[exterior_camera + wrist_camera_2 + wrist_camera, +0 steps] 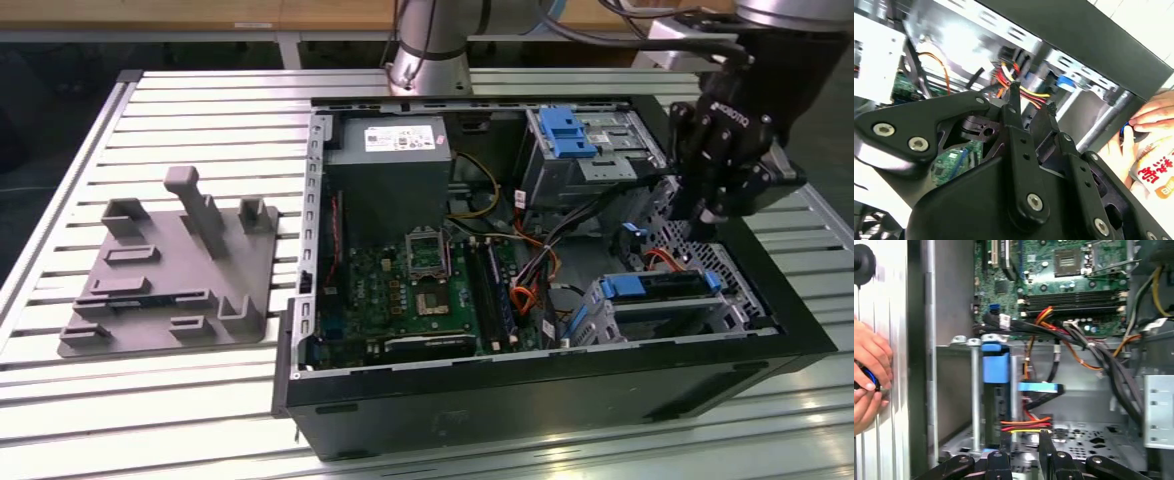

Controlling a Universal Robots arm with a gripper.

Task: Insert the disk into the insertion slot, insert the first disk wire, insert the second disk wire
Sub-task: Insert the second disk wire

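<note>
In the exterior view the disk [663, 287], silver in a blue carrier, lies in the insertion slot [727, 262], a low perforated metal bay at the case's front right. My gripper [703, 215] hangs just above and behind that bay. The first wrist view shows the disk [996, 367] on edge. A red, orange and yellow disk wire [1024, 425] lies by it, below my gripper [1024, 442]. In the second wrist view the same wire [1030, 92] lies beyond the tips of my gripper [1032, 97], which are part open and hold nothing.
A taller grey cage with a blue latch [567, 135] stands behind the gripper. The motherboard [414, 290] and loose cables [534, 265] fill the case. A person's hand [869, 370] holds something just outside the case wall. A grey fixture [174, 270] lies at the exterior view's left.
</note>
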